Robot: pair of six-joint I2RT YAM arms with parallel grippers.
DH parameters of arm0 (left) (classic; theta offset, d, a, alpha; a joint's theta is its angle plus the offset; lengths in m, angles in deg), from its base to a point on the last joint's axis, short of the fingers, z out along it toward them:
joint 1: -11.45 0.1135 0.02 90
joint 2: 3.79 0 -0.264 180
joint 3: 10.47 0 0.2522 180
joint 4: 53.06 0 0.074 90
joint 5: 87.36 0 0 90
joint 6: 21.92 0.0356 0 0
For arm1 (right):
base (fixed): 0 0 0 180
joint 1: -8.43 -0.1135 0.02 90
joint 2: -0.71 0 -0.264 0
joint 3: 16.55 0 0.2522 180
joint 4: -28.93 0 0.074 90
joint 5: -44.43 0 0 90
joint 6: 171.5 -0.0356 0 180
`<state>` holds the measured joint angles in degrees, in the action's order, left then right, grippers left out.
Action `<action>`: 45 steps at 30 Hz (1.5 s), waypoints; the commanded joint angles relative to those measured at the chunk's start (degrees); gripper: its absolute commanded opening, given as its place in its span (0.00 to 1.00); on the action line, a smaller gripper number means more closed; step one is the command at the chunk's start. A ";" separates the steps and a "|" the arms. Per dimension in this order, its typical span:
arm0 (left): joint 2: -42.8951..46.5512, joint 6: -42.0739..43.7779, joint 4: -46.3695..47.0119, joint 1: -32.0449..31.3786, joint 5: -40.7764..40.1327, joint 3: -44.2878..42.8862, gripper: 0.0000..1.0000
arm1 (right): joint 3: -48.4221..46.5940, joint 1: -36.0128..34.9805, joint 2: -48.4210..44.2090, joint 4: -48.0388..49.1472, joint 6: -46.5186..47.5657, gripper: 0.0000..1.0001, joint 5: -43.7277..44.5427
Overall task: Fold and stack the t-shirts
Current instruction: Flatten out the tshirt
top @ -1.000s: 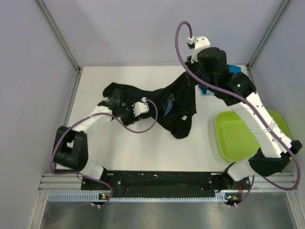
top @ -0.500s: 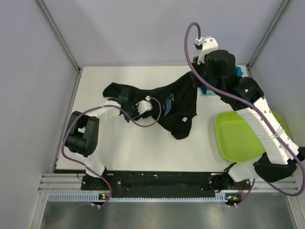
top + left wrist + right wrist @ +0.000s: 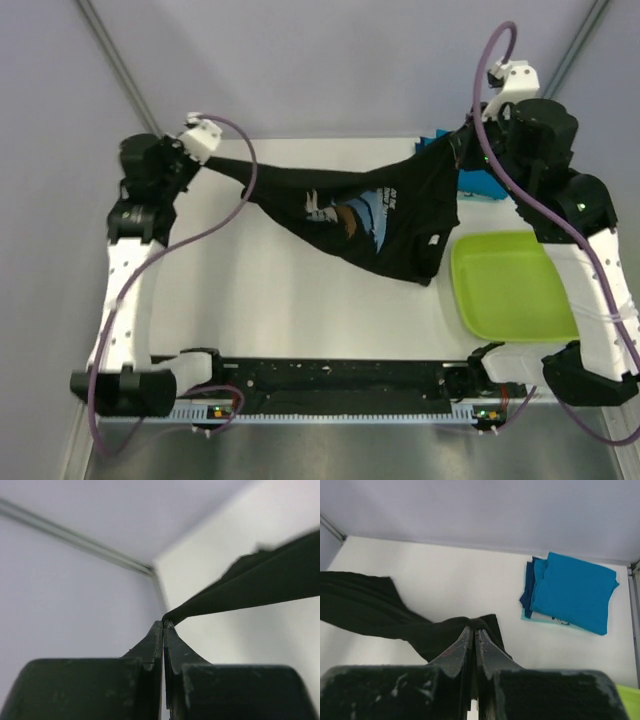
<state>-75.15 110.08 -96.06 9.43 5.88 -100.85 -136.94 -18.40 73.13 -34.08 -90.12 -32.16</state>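
Observation:
The black t-shirt (image 3: 350, 210) with a tan, light-blue and white print hangs stretched in the air between both arms, sagging toward the table in the middle. My left gripper (image 3: 205, 160) is shut on its left end, which shows as a taut black strip (image 3: 250, 587) running off from the closed fingertips (image 3: 163, 624). My right gripper (image 3: 455, 150) is shut on the right end, the cloth (image 3: 395, 615) bunched over its tips (image 3: 473, 626). A stack of folded teal-blue t-shirts (image 3: 570, 592) lies at the back right of the table, partly hidden behind the right arm (image 3: 484, 185).
A lime-green tub (image 3: 515, 285) sits on the right side of the white table (image 3: 270, 300), just right of the shirt's hanging corner. Grey walls with metal frame posts (image 3: 120, 70) close in the back and sides.
Both arms have risen and spread apart, lifting the black t-shirt off the table and stretching it out. The left gripper closed on the shirt's left end and swung up to the back left.

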 commanded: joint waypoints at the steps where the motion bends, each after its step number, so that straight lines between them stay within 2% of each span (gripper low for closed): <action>1: 11.48 1.50 -4.69 1.58 -2.09 -8.97 0.00 | -5.95 0.37 -4.74 3.55 0.45 0.00 0.22; 6: 15.01 4.32 -9.61 4.65 -9.73 -18.81 0.00 | -9.12 0.37 -9.31 2.33 -0.60 0.00 -1.28; 10: 14.67 6.51 -13.21 5.10 -15.63 -30.57 0.00 | -10.70 0.37 -15.54 2.06 -2.01 0.00 -3.47; 13: 12.91 7.57 -14.97 5.10 -17.66 -37.01 0.00 | -10.80 0.37 -18.63 1.97 -2.80 0.00 -5.40; 16: 10.98 7.75 -14.89 5.10 -17.14 -39.39 0.00 | -9.83 0.37 -18.64 1.97 -2.63 0.00 -6.46; 22: 5.80 6.43 -8.84 5.10 -14.76 -35.37 0.00 | -11.57 0.29 -9.43 3.37 -0.61 0.00 -5.23; 26: -1.14 5.11 -2.16 5.45 -15.55 -34.65 0.00 | -18.50 1.68 2.69 5.22 1.85 0.00 -6.54; 28: -6.14 3.45 0.74 6.23 -15.99 -37.79 0.00 | -25.17 5.54 9.89 5.40 -0.50 0.00 -12.23; 31: -14.58 -0.06 1.90 7.73 -16.52 -47.10 0.00 | -37.74 11.78 20.97 6.89 -7.09 0.00 -21.82; 34: -20.83 -1.48 3.91 9.14 -16.61 -55.20 0.00 | -45.06 15.92 28.19 9.86 -14.11 0.00 -25.43; 37: -23.48 -0.17 7.51 9.49 -17.04 -57.76 0.00 | -41.92 18.91 28.30 16.71 -19.84 0.00 -28.78; 42: -24.01 -0.07 8.58 11.16 -16.35 -58.91 0.00 | -43.05 19.01 26.72 18.58 -19.42 0.00 -27.74; 45: -23.05 -0.69 7.36 12.74 -14.07 -58.47 0.00 | -40.08 19.10 23.48 18.58 -18.01 0.00 -27.56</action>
<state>-101.61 110.62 -94.18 19.42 -8.54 -157.18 -176.31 0.22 104.19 -22.91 -107.71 -59.37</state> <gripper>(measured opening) 0.007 0.006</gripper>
